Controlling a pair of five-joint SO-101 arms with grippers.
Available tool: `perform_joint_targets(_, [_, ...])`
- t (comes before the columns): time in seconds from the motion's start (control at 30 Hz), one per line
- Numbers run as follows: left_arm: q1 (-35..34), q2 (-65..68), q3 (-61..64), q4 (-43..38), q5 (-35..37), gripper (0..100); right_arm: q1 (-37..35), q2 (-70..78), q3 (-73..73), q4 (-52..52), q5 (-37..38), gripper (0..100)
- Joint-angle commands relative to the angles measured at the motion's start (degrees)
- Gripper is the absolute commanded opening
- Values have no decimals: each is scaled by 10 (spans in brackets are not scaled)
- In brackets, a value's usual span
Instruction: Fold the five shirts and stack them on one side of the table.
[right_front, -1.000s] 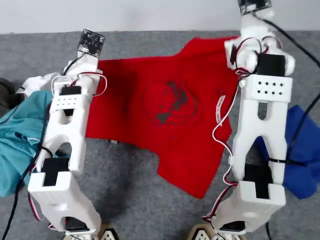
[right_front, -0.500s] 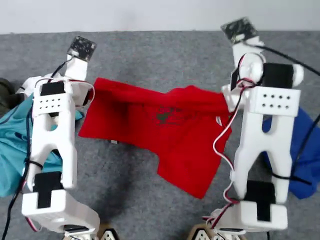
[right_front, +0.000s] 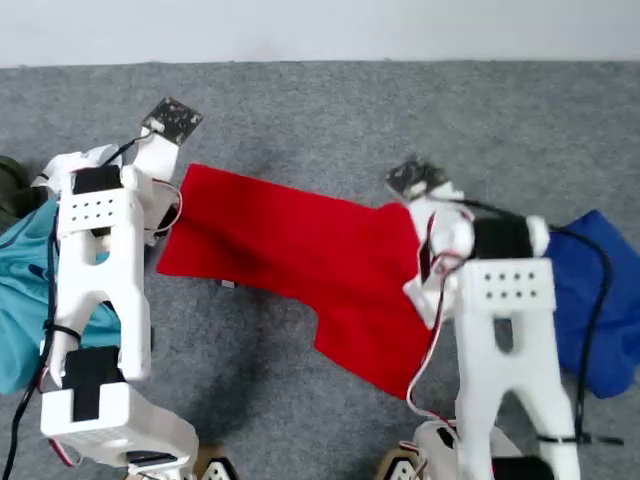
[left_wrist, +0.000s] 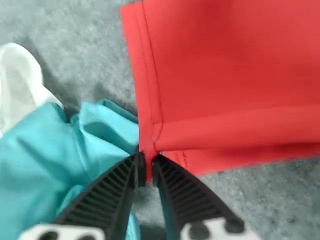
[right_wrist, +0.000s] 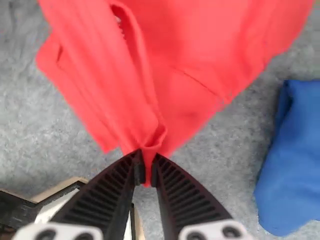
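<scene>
my left gripper (left_wrist: 147, 162) is clamped on a hemmed corner of the red shirt (right_front: 300, 255). its ribbed black fingers (left_wrist: 112, 192) nearly meet, with only a pinch of red cloth between them. at that corner the fabric lies doubled, one stitched edge over another.

my right gripper (right_wrist: 145, 167) is likewise closed on a bunched fold of the same shirt, and the cloth fans out from the pinch with the collar opening showing.

from above, the red shirt stretches across the middle of the grey table (right_front: 330, 120), from my left arm (right_front: 95, 290) to my right arm (right_front: 505, 320). its far edge is a straight fold line, and one part trails toward the near edge of the table.

a crumpled teal shirt (left_wrist: 45, 155) lies at the left side of the table, right beside the corner i hold and partly under my left arm. a white garment (left_wrist: 17, 75) lies against it on the far side.

a blue shirt (right_wrist: 295, 165) lies heaped at the right side, just beside my right arm, with a strip of grey table between it and the red cloth.
</scene>
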Motion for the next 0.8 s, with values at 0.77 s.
perform_joint_targets(0.77, [-6, -34, 21, 19, -4, 137, -12, -115, 78, 53, 59, 162])
